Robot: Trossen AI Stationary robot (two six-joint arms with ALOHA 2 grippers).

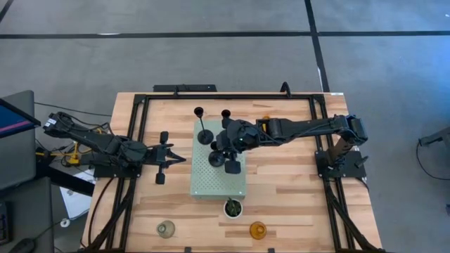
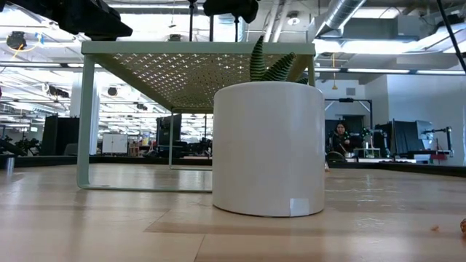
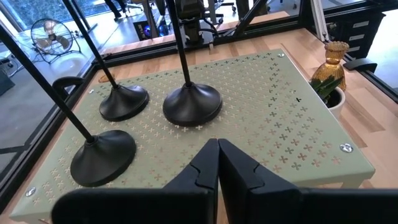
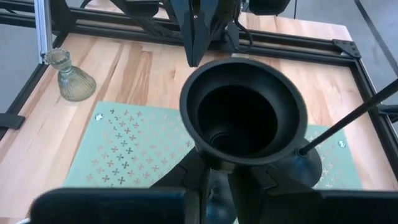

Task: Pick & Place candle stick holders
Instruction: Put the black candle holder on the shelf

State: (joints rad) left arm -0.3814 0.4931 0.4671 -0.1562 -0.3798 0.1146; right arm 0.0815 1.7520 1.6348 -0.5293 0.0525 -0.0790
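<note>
Three black holders stand on the pale green perforated board (image 1: pixel 211 184); their round bases show in the left wrist view (image 3: pixel 124 101) (image 3: pixel 191 104) (image 3: pixel 102 155). My right gripper (image 1: pixel 222 151) is over the board, part open around one black holder (image 4: pixel 242 115). My left gripper (image 1: pixel 181 159) is shut and empty, just off the board's left edge, also seen in the left wrist view (image 3: pixel 217 162). A clear-grey glass holder (image 1: pixel 166 228) and an amber one (image 1: pixel 258 230) stand on the table near its front edge. A second amber holder (image 1: pixel 265 121) shows beside the right arm. My right gripper has the black holder's thin stem just under its cup (image 4: pixel 214 163) between its two fingers. The fingers come from the table's right, slanting down, and lie across the stem. The cup opens upward, and the round base (image 4: pixel 305 165) is at the board; I cannot tell whether it touches.
A small green plant in a pot (image 1: pixel 233 207) stands by the board's near edge and fills the low view (image 2: pixel 268 149). The board stands on legs above the table (image 2: pixel 84 124). A black frame (image 1: pixel 140 126) runs round the tabletop.
</note>
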